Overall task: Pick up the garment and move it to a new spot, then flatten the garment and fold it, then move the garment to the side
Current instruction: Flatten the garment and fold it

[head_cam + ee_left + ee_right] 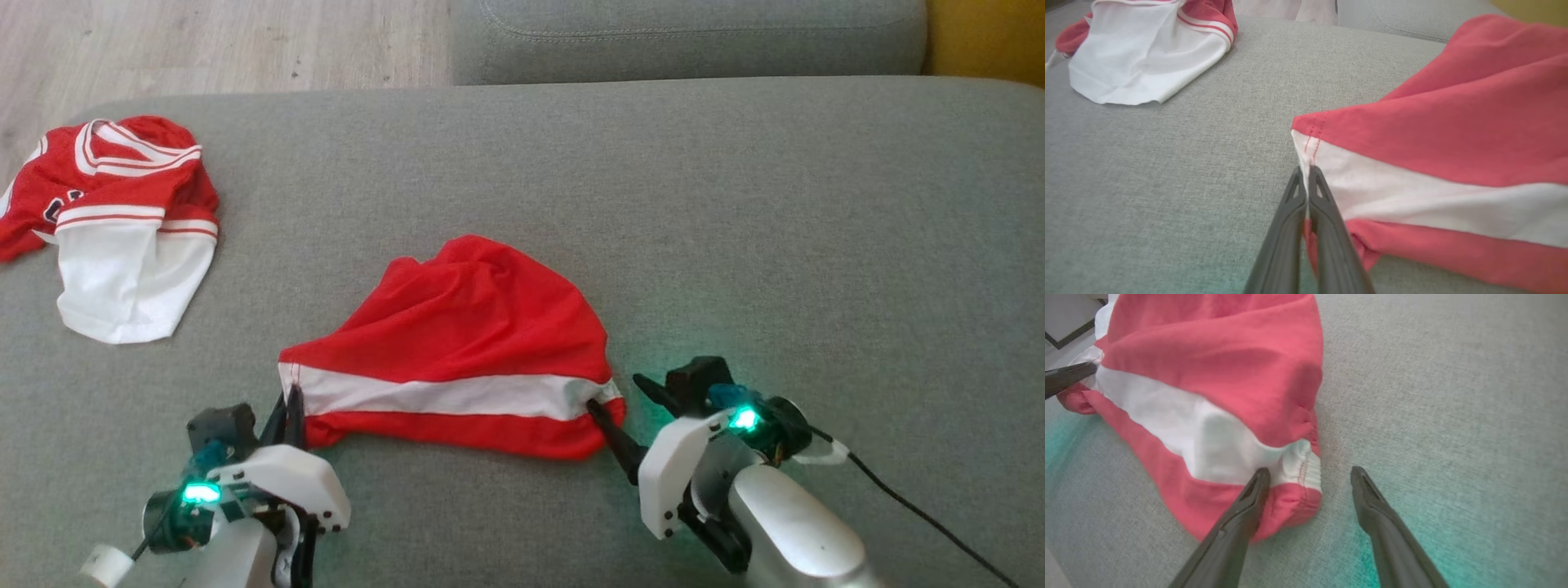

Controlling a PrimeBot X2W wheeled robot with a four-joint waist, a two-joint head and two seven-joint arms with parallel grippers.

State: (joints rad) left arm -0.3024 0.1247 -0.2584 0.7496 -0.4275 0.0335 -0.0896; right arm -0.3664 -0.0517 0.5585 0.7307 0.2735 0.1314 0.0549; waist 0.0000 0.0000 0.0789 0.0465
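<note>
While the left tool (pixel 289 395) is pinching one end of the red-and-white shorts (pixel 457 343), the right tool (pixel 614 390) is gaping wide at their other end.

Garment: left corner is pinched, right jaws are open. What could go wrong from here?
1. The left gripper pinches the garment by just its side seam; a pull could slip it free.
2. The right gripper is open, one finger over the gathered corner, the other over bare cushion; closing may catch only the edge.
3. Lifting now, one-handed, would likely bunch it.

2 white-shelled grippers (pixel 290 394) (pixel 614 390), seemingly green lamps (pixel 200 492) (pixel 743 419)
</note>
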